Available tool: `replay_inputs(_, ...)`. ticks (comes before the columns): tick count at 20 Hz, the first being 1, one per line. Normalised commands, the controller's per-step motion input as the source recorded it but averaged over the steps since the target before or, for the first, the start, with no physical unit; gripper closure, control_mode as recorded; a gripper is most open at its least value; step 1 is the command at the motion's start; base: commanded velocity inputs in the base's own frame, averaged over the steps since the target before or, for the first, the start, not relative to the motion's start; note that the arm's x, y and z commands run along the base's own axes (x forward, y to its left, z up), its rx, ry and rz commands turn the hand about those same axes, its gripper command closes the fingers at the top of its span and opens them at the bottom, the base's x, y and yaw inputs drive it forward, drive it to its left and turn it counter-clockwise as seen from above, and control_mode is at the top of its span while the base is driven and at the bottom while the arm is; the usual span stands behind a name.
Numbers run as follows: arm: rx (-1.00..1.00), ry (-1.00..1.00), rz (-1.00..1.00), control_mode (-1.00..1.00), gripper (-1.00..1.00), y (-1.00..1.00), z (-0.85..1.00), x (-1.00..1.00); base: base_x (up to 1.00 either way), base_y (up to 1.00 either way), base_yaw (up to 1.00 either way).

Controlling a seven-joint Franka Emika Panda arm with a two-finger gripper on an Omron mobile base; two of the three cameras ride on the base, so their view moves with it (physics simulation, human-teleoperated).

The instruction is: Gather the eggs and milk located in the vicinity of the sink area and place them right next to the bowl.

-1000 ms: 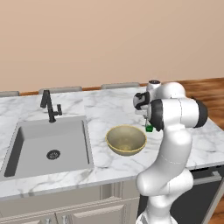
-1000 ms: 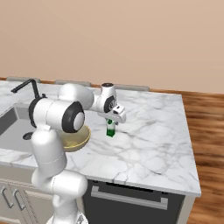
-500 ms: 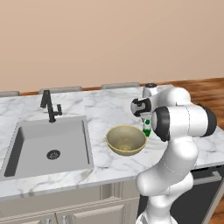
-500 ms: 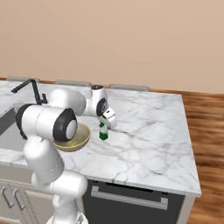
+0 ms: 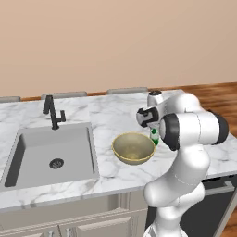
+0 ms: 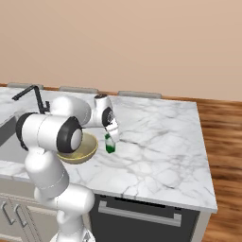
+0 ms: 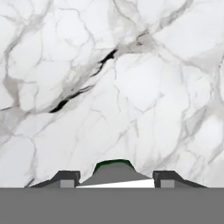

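Note:
My gripper [image 6: 111,134] is shut on the milk [image 6: 109,144], a small pale bottle with green marking, held upright just over the marble counter [image 6: 160,142]. The milk [image 5: 154,136] hangs close beside the right rim of the tan-yellow bowl [image 5: 133,148]; whether it touches the counter I cannot tell. In the hand view the bottle's white and grey top sits between the two fingertips [image 7: 68,179] of the gripper [image 7: 116,180]. My arm hides part of the bowl [image 6: 89,147] in the right base view. The eggs are out of view.
The grey sink [image 5: 51,152] with its black faucet [image 5: 52,111] lies left of the bowl. The counter ends at a free edge behind and at a front edge over cabinets and a dishwasher [image 6: 142,212]. Wooden floor [image 6: 222,142] lies to the right.
The gripper has carried the milk leftwards and slightly down, closer to the bowl. Its grip on the bottle is unchanged.

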Motion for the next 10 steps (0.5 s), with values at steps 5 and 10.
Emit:
replay_inputs(5,0.00,0.08,-0.23,-1.00,1.00,0.05,0.00,0.00,0.00,0.00,0.00)
replay_inputs(10,0.00,0.10,-0.16,-1.00,1.00,0.04,-0.04,0.00,0.00,0.00,0.00)
